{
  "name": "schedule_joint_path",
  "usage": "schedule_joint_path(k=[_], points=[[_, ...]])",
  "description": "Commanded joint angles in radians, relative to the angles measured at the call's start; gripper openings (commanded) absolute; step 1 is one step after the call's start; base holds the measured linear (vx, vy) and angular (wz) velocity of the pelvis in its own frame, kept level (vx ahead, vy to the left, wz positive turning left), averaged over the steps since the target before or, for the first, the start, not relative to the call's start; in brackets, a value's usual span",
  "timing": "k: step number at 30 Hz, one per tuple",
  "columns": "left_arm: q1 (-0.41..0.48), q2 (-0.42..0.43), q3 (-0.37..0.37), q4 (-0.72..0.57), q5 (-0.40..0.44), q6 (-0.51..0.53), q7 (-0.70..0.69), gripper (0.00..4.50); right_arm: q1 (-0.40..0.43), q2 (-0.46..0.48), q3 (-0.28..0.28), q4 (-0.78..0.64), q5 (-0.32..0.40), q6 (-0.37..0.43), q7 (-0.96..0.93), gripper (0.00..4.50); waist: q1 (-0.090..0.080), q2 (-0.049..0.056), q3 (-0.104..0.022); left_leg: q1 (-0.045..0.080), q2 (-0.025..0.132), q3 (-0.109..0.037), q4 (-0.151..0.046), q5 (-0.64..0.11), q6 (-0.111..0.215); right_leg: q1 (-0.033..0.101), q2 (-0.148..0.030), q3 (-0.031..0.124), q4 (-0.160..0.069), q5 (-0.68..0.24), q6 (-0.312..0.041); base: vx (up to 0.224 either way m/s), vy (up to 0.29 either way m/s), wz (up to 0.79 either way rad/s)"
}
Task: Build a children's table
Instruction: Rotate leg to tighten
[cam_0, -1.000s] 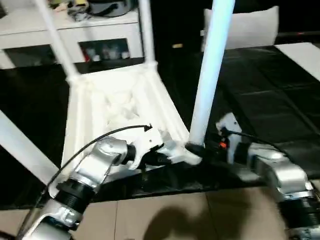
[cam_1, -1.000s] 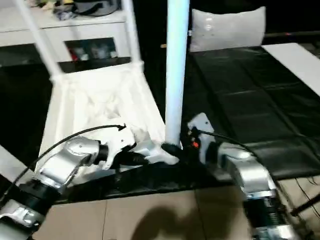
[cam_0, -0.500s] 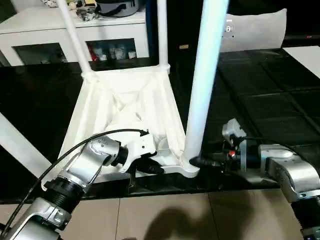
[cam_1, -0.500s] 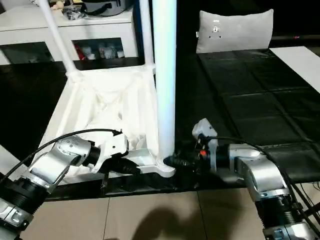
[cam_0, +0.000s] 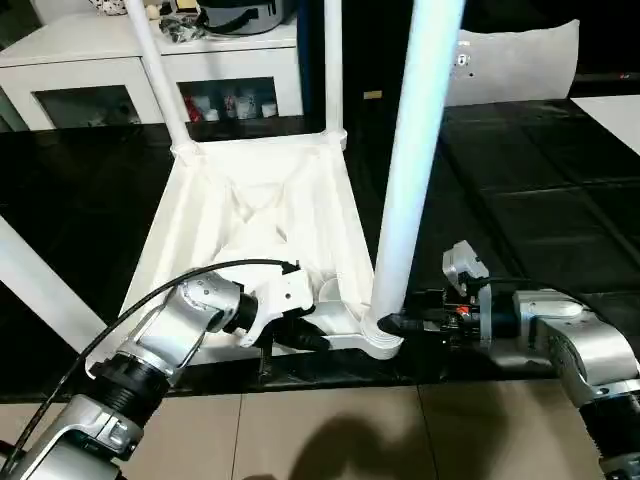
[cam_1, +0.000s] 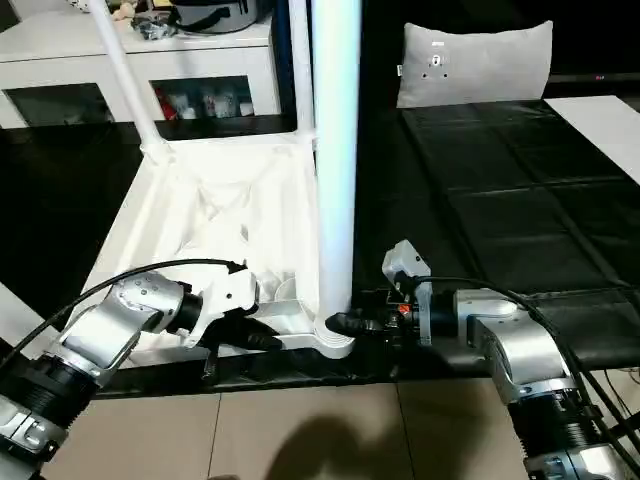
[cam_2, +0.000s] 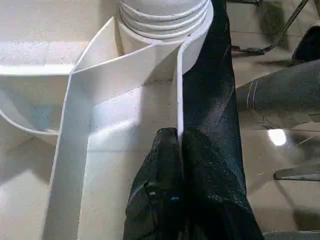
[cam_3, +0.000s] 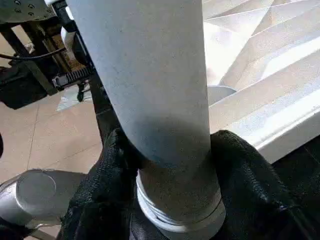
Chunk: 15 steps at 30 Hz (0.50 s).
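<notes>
On black mat: children's table (cam_0: 250, 215) upside down, white, legs upright

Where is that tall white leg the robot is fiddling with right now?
The leg stands upright in the near right corner socket of the upturned tabletop, at the black surface's front edge; the right end effector clasps its base.

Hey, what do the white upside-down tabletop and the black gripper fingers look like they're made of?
The white upside-down tabletop looks like moulded plastic, matte: thin ribs and uniform white. The black gripper fingers seem rubbery or textured plastic, judging by their pebbled, slightly shiny surface; which one is unclear.
</notes>
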Motion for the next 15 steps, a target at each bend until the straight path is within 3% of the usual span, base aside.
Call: schedule_joint_path(k=[1, 10, 12, 15], points=[[-0.008, -0.007, -0.024, -0.005, -0.005, -0.009, -0.033, 0.00, 0.001, 0.005, 0.014, -0.010, 0.018, 0.009, 0.014, 1.98, -0.004, -0.019, -0.063, -0.006, 0.020, 0.003, -0.067, -0.162, 0.070, 0.056, -0.054, 0.045, -0.072, -0.417, -0.117, 0.000, 0.000, 0.00], [0.001, -0.060, -0.011, -0.011, -0.008, 0.027, 0.044, 0.00, 0.044, 0.041, 0.014, -0.058, 0.027, 0.011, -0.033, 1.96, -0.001, -0.018, -0.063, -0.005, 0.020, 0.004, -0.066, -0.161, 0.069, 0.056, -0.054, 0.046, -0.072, -0.408, -0.119, 0.000, 0.000, 0.00], [0.002, -0.070, -0.007, -0.013, -0.007, 0.035, 0.060, 0.00, 0.047, 0.053, 0.009, -0.061, 0.028, 0.014, -0.051, 1.96, -0.004, -0.017, -0.059, -0.004, 0.017, 0.004, -0.068, -0.184, 0.063, 0.053, -0.053, 0.044, -0.079, -0.450, -0.106, 0.000, 0.000, 0.00], [-0.013, -0.161, 0.043, 0.012, -0.002, 0.094, 0.217, 0.00, 0.019, 0.135, -0.015, -0.005, -0.035, 0.008, -0.240, 1.96, -0.013, -0.016, -0.053, -0.002, 0.009, 0.005, -0.066, -0.222, 0.045, 0.049, -0.050, 0.035, -0.092, -0.530, -0.075, 0.000, 0.000, 0.00]])
